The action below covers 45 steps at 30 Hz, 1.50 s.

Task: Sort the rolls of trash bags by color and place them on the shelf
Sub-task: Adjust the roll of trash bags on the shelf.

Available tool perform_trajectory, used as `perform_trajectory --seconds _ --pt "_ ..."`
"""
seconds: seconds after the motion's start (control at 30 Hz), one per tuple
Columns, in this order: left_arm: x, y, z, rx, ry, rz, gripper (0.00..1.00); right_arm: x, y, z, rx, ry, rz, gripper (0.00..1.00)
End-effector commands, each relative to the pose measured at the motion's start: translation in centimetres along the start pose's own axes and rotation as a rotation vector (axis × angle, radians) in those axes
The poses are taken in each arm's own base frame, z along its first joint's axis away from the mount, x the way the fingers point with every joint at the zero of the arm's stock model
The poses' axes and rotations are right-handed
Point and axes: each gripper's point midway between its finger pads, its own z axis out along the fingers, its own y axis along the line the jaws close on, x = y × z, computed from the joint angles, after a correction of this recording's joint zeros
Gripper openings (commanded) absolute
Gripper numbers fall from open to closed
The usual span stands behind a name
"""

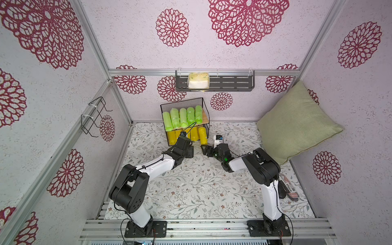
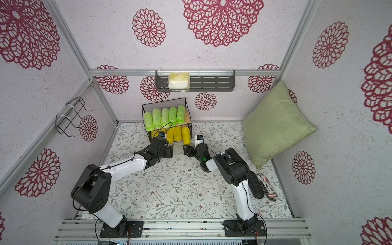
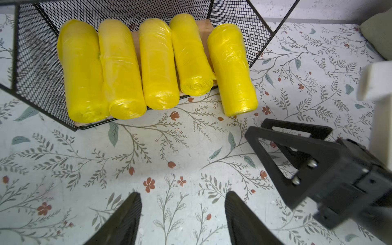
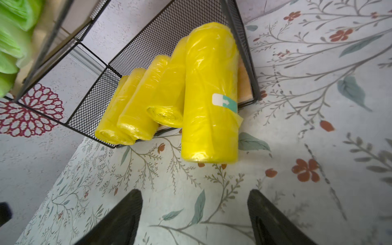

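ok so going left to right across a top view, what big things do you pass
wire hanger → shelf → pillow

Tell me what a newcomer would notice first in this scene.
The small shelf at the back stands out: five green rolls on its upper tier, five yellow rolls on the lower, with the end yellow roll jutting past the front edge. Just in front of it, the left gripper and right gripper hover open and empty. A big green pillow leans at the right side.
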Motion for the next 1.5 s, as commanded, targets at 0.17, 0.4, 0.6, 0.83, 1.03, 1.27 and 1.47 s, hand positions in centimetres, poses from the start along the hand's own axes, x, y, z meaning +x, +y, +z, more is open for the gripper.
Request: perform_trajectory --seconds 0.17,0.4,0.6,0.83,1.03,1.27,1.47 --pt "-0.4 0.7 -1.5 0.005 -0.014 -0.019 0.68 -1.4 0.5 2.7 -0.026 -0.039 0.046 0.79" --pt "-0.4 0.9 -2.1 0.009 -0.02 -0.026 0.68 -1.4 0.1 3.7 -0.003 -0.043 0.088 0.7" --pt "-0.4 0.8 -2.3 0.017 -0.019 -0.026 0.68 -2.5 -0.2 3.6 0.025 -0.088 0.107 0.57" --pt "-0.4 0.8 -2.4 0.018 -0.019 -0.024 0.68 -3.8 0.3 3.6 0.03 -0.108 0.075 0.45" --pt "-0.5 0.8 -2.5 0.022 -0.019 -0.024 0.68 -4.8 0.4 3.2 0.045 -0.118 0.042 0.41" --pt "-0.3 0.7 -2.4 0.028 -0.011 -0.026 0.68 -5.9 0.9 2.5 0.044 -0.126 0.013 0.38" --pt "-0.2 0.8 -2.4 0.026 -0.01 -0.028 0.68 -5.9 1.0 1.4 0.063 -0.105 -0.03 0.36"
